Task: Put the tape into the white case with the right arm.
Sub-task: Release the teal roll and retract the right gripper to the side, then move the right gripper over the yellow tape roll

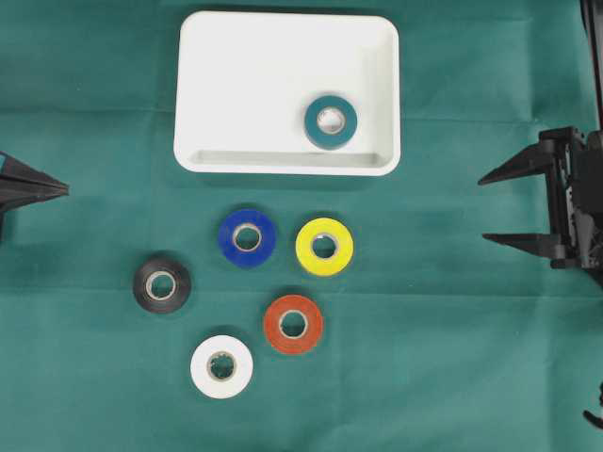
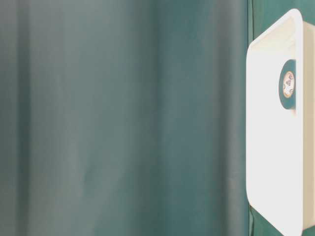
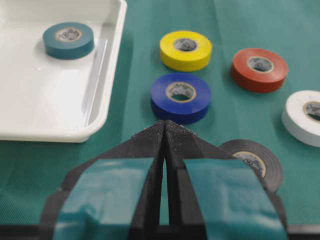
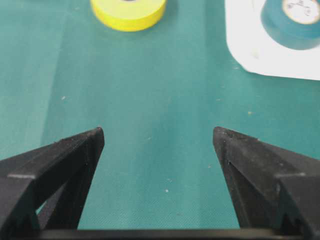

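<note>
Overhead view: teal tape [image 1: 330,122] lies in the case [image 1: 236,85]; right gripper [image 1: 499,207], spread and empty at right edge, must next reach the yellow tape [image 1: 324,246].

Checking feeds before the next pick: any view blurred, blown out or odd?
Overhead: sharp, even light, soft shadows. Table-level: looks turned sideways, mostly blurred green cloth, white case overexposed at the right edge. Left wrist: rolls sharp, left gripper soft up close. Right wrist: right gripper sharp, yellow roll and teal roll slightly soft, cropped.
</note>
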Available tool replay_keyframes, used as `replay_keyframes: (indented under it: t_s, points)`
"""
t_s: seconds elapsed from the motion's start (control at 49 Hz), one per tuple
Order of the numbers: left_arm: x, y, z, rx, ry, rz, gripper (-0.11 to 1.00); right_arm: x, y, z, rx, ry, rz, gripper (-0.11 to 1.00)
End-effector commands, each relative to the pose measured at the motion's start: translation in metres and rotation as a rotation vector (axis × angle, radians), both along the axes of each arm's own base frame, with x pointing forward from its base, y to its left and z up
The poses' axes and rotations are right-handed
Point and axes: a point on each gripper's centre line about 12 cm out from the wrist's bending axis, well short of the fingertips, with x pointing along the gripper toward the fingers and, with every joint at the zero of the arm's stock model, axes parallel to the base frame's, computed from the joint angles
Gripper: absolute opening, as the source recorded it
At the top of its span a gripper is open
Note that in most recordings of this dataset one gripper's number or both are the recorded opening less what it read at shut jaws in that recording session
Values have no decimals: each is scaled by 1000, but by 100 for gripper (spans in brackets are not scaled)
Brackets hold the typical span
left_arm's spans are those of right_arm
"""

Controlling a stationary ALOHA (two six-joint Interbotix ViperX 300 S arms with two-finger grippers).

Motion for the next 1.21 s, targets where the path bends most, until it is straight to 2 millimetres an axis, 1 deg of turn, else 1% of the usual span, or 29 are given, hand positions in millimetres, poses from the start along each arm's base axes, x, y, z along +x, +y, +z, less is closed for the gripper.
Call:
replay_keyframes:
  t_s: [0.0,0.266,0.552,0.838,1.185]
  points:
    - [1,0,4,-2,-8,2,0,3,0,4,2,-20,2,61]
    - [1,0,4,-2,-8,2,0,7,1,0,-6,12,11,61]
    - [1,0,4,-3,-8,2,0,27,8,7,-28,3,61,61]
    - [1,0,4,-2,-8,2,0,69,17,13,-79,15,129,61]
    - [1,0,4,-2,-8,3,0,129,23,4,-79,80,138,61]
